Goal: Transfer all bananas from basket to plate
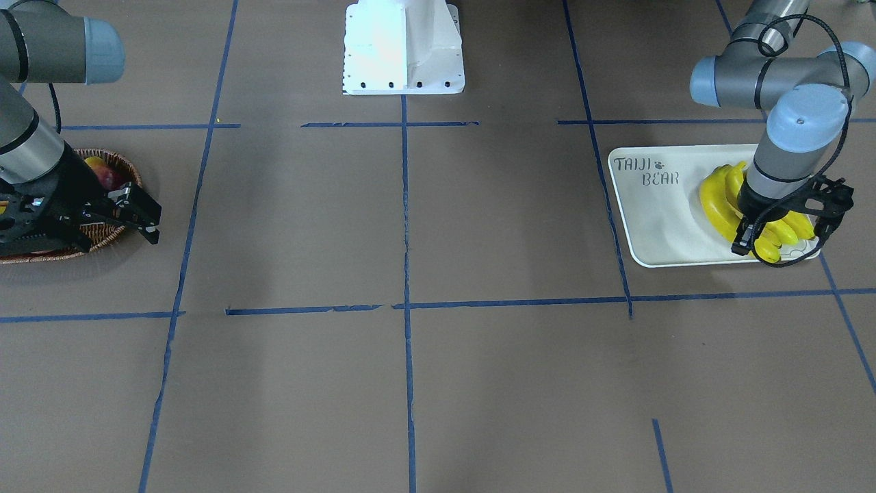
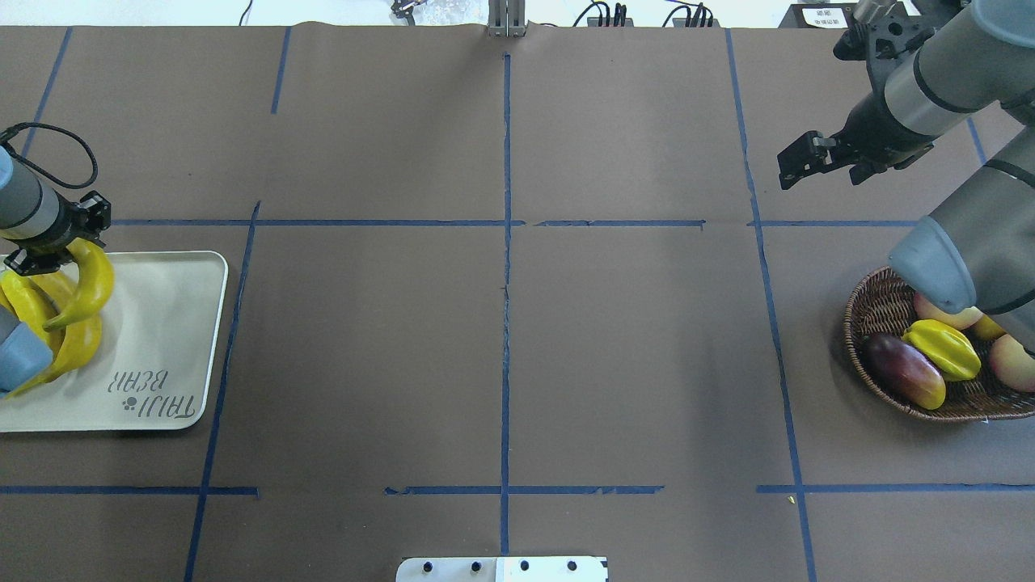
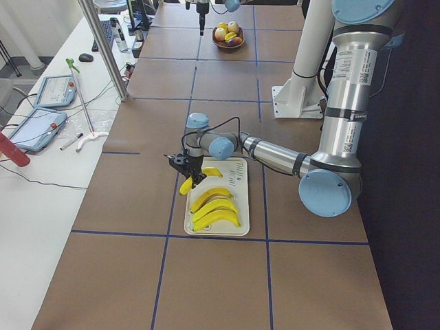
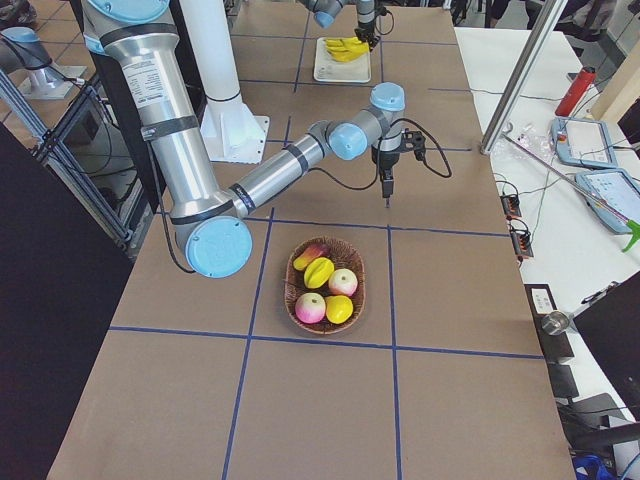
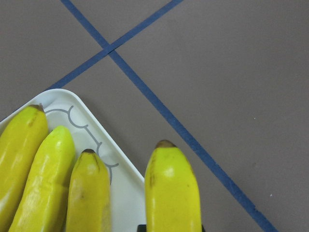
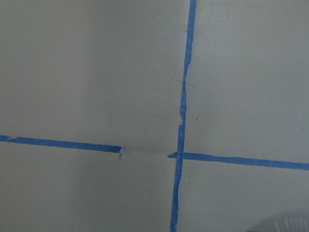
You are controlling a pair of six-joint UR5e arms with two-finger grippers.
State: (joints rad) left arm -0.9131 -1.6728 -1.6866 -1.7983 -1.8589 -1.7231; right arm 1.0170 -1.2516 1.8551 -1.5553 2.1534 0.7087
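Observation:
My left gripper (image 2: 50, 246) is shut around the middle of a yellow banana (image 2: 89, 287). The banana hangs just above the outer edge of the off-white "TAIJI BEAR" plate (image 2: 162, 323). In the left wrist view the held banana (image 5: 171, 193) points past the plate's corner (image 5: 123, 188), beside three bananas (image 5: 53, 183) that lie on the plate. These also show in the exterior left view (image 3: 214, 208). My right gripper (image 2: 791, 166) hangs open and empty over bare table, close to the wicker basket (image 2: 869, 323). No banana shows in the basket.
The basket holds a yellow starfruit (image 2: 942, 347), a dark mango-like fruit (image 2: 904, 369) and pale peaches (image 2: 1011, 364). The robot's white base (image 1: 404, 48) stands at mid table. Blue tape lines cross the brown table cover. The right arm's elbow is off to the side of the basket.

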